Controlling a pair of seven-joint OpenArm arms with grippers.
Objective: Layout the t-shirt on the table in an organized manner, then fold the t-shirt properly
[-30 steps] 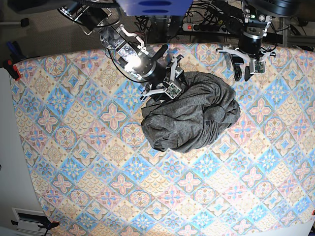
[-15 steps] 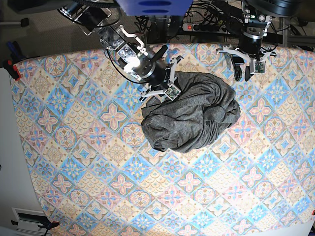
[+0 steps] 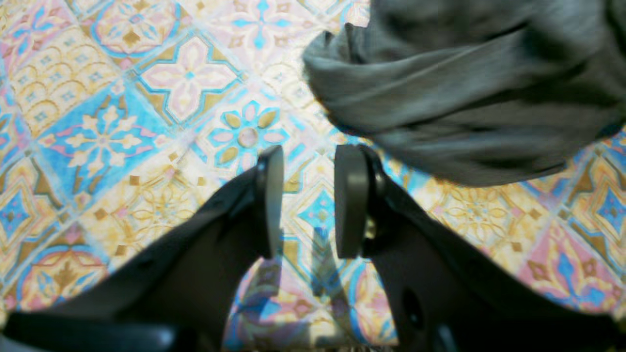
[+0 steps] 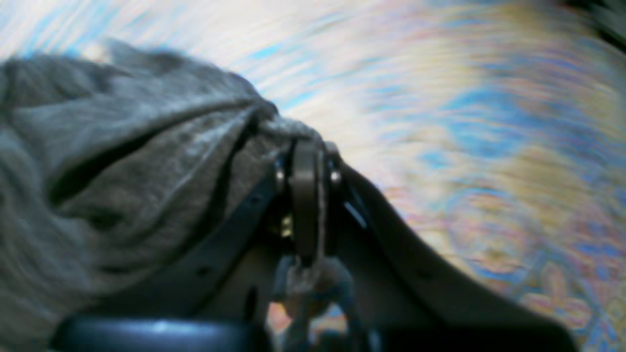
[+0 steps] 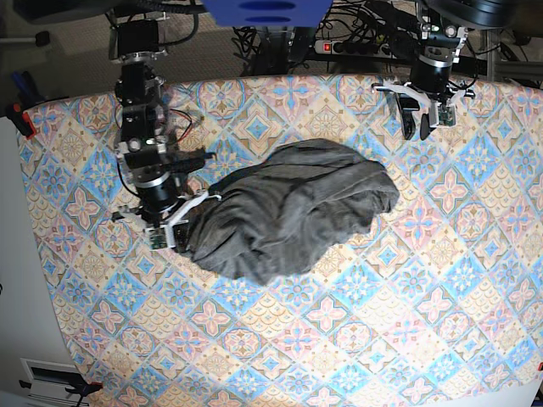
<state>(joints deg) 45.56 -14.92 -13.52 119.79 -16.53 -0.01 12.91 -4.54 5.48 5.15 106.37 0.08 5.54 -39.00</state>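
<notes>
The dark grey t-shirt (image 5: 293, 212) lies crumpled in a heap on the patterned table (image 5: 356, 339), stretched out toward the left. My right gripper (image 5: 176, 227) is at the heap's left end, shut on a fold of its edge. The right wrist view shows the pads pressed together on the t-shirt (image 4: 122, 171) cloth at the right gripper (image 4: 305, 156). My left gripper (image 5: 417, 125) hangs open above the table's far right, apart from the shirt. Seen from the left wrist, the left gripper (image 3: 309, 156) holds nothing and the t-shirt (image 3: 464, 93) lies just beyond its right finger.
A power strip and cables (image 5: 356, 47) run behind the table's far edge. A red clamp (image 5: 21, 119) grips the table's left corner. A blue housing (image 5: 267, 10) hangs over the far middle. The table's left edge (image 5: 38, 254) lies close to my right arm.
My right gripper has shut on the shirt's edge and pulled it left and toward the near side, so the heap is drawn out. The left arm has not moved.
</notes>
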